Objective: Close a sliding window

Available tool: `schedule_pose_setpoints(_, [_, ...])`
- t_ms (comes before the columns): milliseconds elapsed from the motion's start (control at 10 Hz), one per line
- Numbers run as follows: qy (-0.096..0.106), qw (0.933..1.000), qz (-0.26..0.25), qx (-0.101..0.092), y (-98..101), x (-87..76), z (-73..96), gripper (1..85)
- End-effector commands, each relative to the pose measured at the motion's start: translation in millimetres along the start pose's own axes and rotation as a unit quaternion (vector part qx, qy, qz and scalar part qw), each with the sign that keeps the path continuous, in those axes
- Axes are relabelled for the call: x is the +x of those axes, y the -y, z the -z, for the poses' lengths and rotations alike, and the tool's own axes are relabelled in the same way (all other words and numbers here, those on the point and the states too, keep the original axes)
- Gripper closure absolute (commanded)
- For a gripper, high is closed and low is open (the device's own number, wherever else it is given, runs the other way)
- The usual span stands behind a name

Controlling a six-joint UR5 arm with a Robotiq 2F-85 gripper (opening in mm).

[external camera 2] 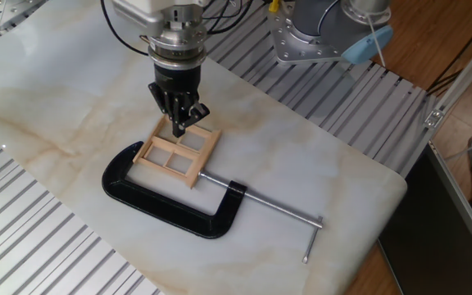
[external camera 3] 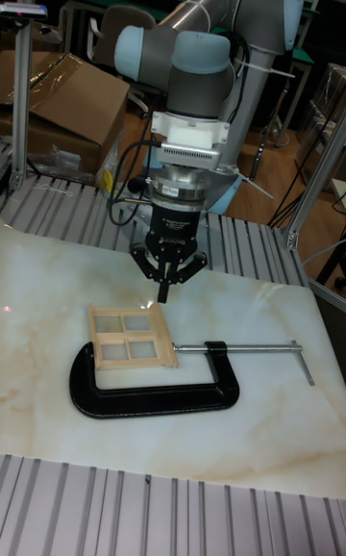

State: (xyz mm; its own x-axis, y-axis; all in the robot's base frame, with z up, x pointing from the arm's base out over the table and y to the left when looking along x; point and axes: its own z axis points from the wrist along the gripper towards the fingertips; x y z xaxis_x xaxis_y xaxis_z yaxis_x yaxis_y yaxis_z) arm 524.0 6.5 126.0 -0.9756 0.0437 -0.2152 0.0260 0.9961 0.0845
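Sliding window (external camera 2: 177, 152) (external camera 3: 131, 336) lies flat on the marble-patterned tabletop (external camera 2: 318, 176) (external camera 3: 250, 421), roughly mid-table and left of centre in the fixed view; pale bare wood, rectangular frame, cross bars giving four panes. It sits inside the mouth of a black C-clamp (external camera 2: 166, 201) (external camera 3: 154, 388): the clamp's curved body wraps the near side of the window, and its long steel screw (external camera 2: 273, 205) (external camera 3: 250, 349) runs off to the right, ending in a thin cross handle (external camera 2: 310, 244) (external camera 3: 304, 362). Screw tip meets the right edge of the frame; left end of the frame is at the clamp's fixed pad, contact there looks likely but cannot be confirmed. Gripper (external camera 2: 179, 124) (external camera 3: 163, 292) hangs slightly tilted at the far edge of the window, fingers drawn together to a narrow point with no visible gap, nothing held between them. In the fixed view the fingertips overlap the far rail of the frame; in the tall fixed view the tip appears just above and behind that rail, so whether it touches the wood cannot be told. Arm (external camera 3: 207, 37) comes down from the far side, grey joints with pale blue caps, cable looped beside the wrist. Ribbed metal surface (external camera 2: 47, 246) (external camera 3: 144, 508) borders the marble slab, visible near, far and left
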Motion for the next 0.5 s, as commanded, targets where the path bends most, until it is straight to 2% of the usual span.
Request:
schedule_pose_setpoints(0, [-0.044,0.9987,0.001,0.024,14.0,23.2,2.2,85.0])
schedule_pose_setpoints(100, [-0.053,0.9985,-0.005,0.017,10.6,27.7,2.5,85.0])
schedule_pose_setpoints(400, [-0.076,0.9967,-0.017,0.025,14.1,39.8,4.2,85.0])
